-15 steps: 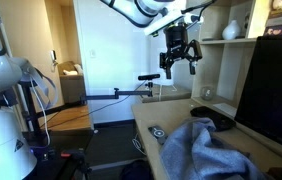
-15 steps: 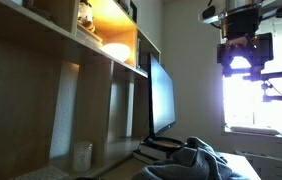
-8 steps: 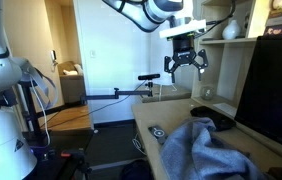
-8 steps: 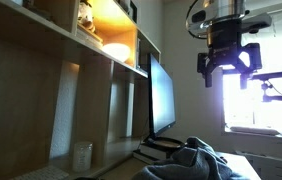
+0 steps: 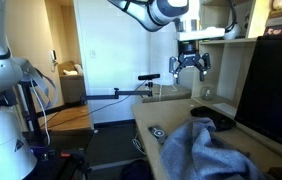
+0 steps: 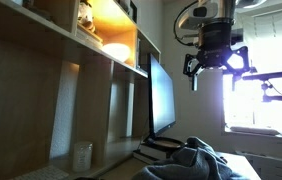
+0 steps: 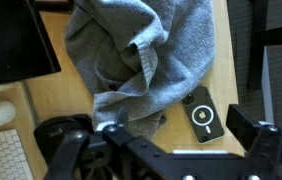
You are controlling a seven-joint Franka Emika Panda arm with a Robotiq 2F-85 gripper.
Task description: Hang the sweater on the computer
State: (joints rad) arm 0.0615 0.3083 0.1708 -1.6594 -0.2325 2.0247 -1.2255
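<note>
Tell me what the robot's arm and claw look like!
The arm is white, made of rounded tube-like pieces with grey bands at the joints. The gripper at its end is black and boxy on top, with two chunky black fingers built from linked bars.

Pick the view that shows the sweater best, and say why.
The wrist view: it looks down on the sweater, well lit, with its folds clear. In an exterior view the sweater is a side-on heap cut by the bottom edge; in an exterior view the sweater is a dim, backlit mound.
</note>
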